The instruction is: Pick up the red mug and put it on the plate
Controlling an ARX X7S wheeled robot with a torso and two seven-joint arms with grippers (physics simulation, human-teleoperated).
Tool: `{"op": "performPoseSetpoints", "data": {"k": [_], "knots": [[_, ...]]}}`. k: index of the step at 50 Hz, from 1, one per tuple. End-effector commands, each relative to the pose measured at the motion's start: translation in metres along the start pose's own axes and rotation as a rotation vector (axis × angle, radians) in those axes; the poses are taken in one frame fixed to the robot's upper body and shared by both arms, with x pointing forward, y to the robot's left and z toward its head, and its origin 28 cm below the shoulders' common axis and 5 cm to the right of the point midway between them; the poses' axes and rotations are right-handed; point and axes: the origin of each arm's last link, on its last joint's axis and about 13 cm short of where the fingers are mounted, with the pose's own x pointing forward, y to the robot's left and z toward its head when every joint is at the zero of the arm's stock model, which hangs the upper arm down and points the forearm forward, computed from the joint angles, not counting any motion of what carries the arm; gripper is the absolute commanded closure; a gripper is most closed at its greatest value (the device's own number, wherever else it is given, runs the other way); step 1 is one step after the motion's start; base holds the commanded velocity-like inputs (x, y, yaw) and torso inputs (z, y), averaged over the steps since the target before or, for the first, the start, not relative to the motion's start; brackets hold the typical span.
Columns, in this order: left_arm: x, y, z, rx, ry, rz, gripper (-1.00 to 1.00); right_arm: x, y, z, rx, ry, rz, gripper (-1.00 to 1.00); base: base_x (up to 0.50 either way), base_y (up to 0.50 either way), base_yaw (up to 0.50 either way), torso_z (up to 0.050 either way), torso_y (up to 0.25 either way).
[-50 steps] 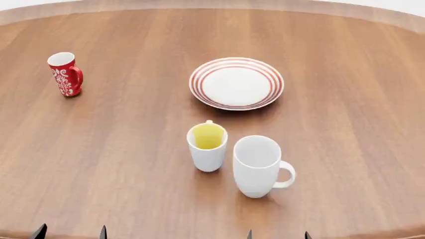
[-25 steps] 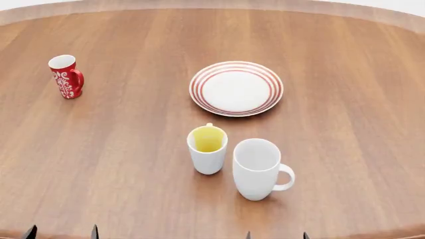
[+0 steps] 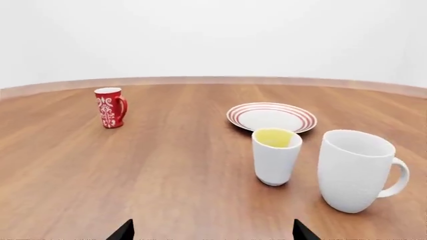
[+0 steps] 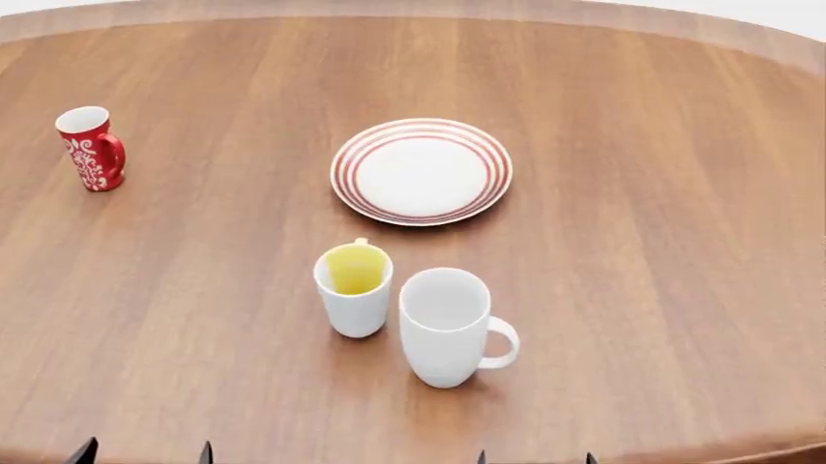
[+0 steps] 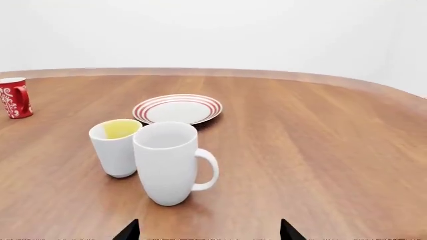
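Observation:
The red mug (image 4: 91,148) with white floral pattern stands upright at the table's far left; it also shows in the left wrist view (image 3: 110,107) and the right wrist view (image 5: 15,98). The plate (image 4: 421,171) with red rings lies empty at the table's middle back; it also shows in the left wrist view (image 3: 271,117) and the right wrist view (image 5: 177,109). My left gripper (image 4: 143,453) and right gripper (image 4: 535,458) show only dark fingertips at the near table edge, both open and empty, far from the red mug.
A white mug with yellow inside (image 4: 354,288) and a larger plain white mug (image 4: 447,327) stand side by side in front of the plate, between my grippers and it. The round wooden table (image 4: 645,242) stretches wide around them.
The view has shifted right, so all objects sit further left in the picture. The mugs and plate have not moved on the table. Both grippers stay open.

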Motion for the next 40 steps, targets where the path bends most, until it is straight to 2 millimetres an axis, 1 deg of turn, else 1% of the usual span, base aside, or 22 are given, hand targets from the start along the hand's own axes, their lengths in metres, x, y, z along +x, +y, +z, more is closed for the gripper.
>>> {"op": "performPoseSetpoints", "data": {"k": [1, 5, 7, 9, 11, 12, 13, 14, 16, 17, 21, 26, 31, 36, 40], "knots": [[0.002, 0.000, -0.002, -0.006, 0.006, -0.007, -1.00, 0.001, 0.000, -0.001, 0.003, 0.003, -0.009, -1.00, 0.00, 0.00, 0.00, 0.000, 0.000], [0.003, 0.001, 0.000, -0.015, 0.015, -0.004, -1.00, 0.001, 0.000, 0.001, -0.006, 0.002, -0.012, -1.00, 0.00, 0.00, 0.00, 0.000, 0.000], [0.005, 0.002, 0.008, -0.006, 0.020, 0.005, -1.00, 0.003, 0.001, 0.006, -0.012, 0.013, -0.012, -1.00, 0.00, 0.00, 0.00, 0.000, 0.000], [0.006, 0.002, 0.028, -0.004, 0.020, 0.001, -1.00, 0.004, 0.003, 0.016, -0.013, 0.064, 0.026, -1.00, 0.00, 0.00, 0.00, 0.000, 0.000], [0.009, 0.004, 0.048, 0.007, 0.008, -0.004, -1.00, 0.004, 0.003, 0.031, -0.009, 0.041, 0.015, -1.00, 0.00, 0.00, 0.00, 0.000, 0.000], [0.011, 0.005, 0.060, -0.016, -0.001, -0.033, -1.00, 0.004, 0.003, 0.041, -0.002, 0.025, 0.013, -1.00, 0.00, 0.00, 0.00, 0.000, 0.000], [0.011, 0.005, 0.068, 0.005, -0.010, -0.032, -1.00, 0.004, 0.002, 0.048, -0.006, 0.016, 0.012, -1.00, 0.00, 0.00, 0.00, 0.000, 0.000], [0.012, 0.005, 0.081, -0.013, -0.014, -0.063, -1.00, 0.005, 0.001, 0.059, 0.004, 0.010, 0.016, -1.00, 0.00, 0.00, 0.00, 0.000, 0.000], [0.014, 0.005, 0.089, 0.007, -0.025, -0.085, -1.00, 0.004, 0.001, 0.069, 0.018, 0.009, 0.030, -1.00, 0.00, 0.00, 0.00, 0.000, 0.000], [0.015, 0.005, 0.095, -0.012, -0.028, -0.104, -1.00, 0.004, 0.000, 0.075, 0.011, -0.006, 0.020, -1.00, 0.00, 0.00, 0.00, 0.000, 0.000], [0.018, 0.006, 0.116, 0.005, -0.049, -0.103, -1.00, 0.002, -0.001, 0.096, 0.014, -0.021, 0.029, -1.00, 0.00, 0.00, 0.00, 0.000, 0.000], [0.017, 0.006, 0.123, 0.013, -0.061, -0.095, -1.00, 0.001, -0.003, 0.106, 0.018, -0.039, 0.024, -1.00, 0.00, 0.00, 0.00, 0.000, 0.000], [0.016, 0.006, 0.126, 0.016, -0.071, -0.095, -1.00, 0.000, -0.002, 0.108, 0.012, -0.041, 0.024, -1.00, 0.00, 0.00, 0.00, 0.000, 0.000], [0.017, 0.006, 0.124, 0.020, -0.070, -0.093, -1.00, 0.001, -0.004, 0.107, 0.025, -0.032, 0.039, -1.00, 0.00, 0.00, 0.00, 0.000, 0.000], [0.017, 0.007, 0.122, 0.025, -0.066, -0.091, -1.00, 0.001, -0.003, 0.105, 0.014, -0.026, 0.034, -1.00, 0.50, 0.00, 0.00, 0.000, 0.000]]}}
